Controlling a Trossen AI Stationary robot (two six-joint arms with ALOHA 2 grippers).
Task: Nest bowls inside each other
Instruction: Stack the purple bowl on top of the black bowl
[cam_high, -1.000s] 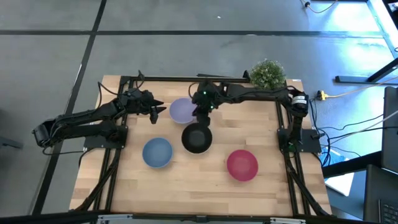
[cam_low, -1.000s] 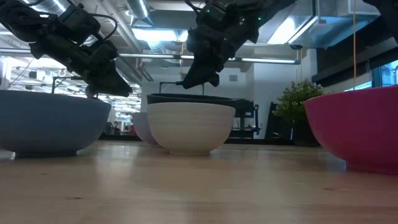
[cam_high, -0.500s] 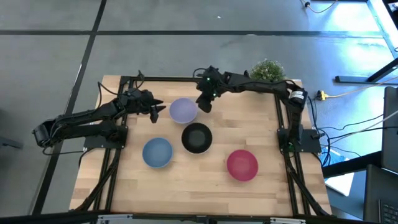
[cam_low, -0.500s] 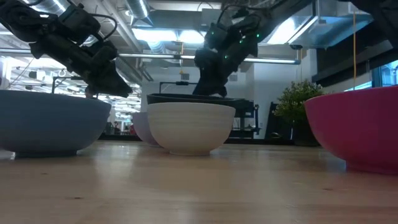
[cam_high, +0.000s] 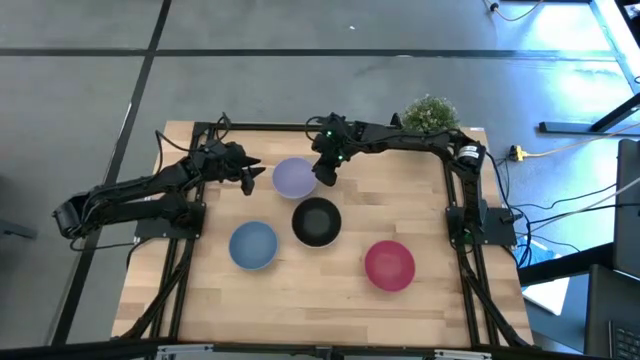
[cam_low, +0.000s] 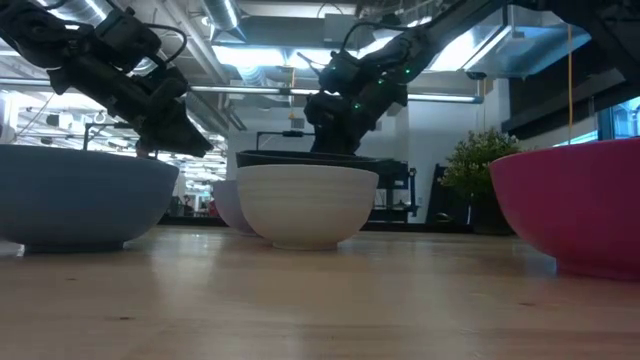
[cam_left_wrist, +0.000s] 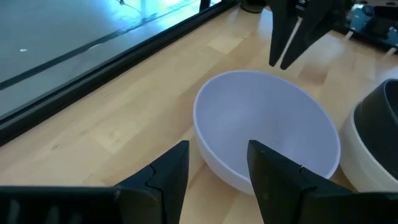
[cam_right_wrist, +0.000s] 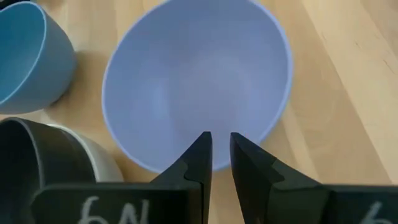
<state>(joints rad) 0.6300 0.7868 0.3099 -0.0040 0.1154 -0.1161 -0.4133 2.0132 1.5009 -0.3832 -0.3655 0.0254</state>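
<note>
The lavender bowl (cam_high: 294, 177) stands on its base near the table's far edge. My left gripper (cam_left_wrist: 217, 163) hovers open just left of it. My right gripper (cam_right_wrist: 221, 146) hangs over its right rim (cam_left_wrist: 273, 76) with only a narrow gap between the fingers, and seems to touch nothing. The black bowl (cam_high: 316, 221) sits inside the white bowl (cam_low: 308, 205) at the table's middle. The blue bowl (cam_high: 253, 245) stands to their left. The magenta bowl (cam_high: 389, 265) stands to the right, nearer the near edge.
A small green potted plant (cam_high: 431, 117) stands at the table's far right corner, behind my right arm. Bare wood lies along the near edge (cam_high: 320, 320) and between the bowls.
My right gripper has moved from above the black bowl's far rim toward the table's far edge and settled over the lavender bowl's right rim, turning as it went. The bowls and my left gripper have stayed where they were.
</note>
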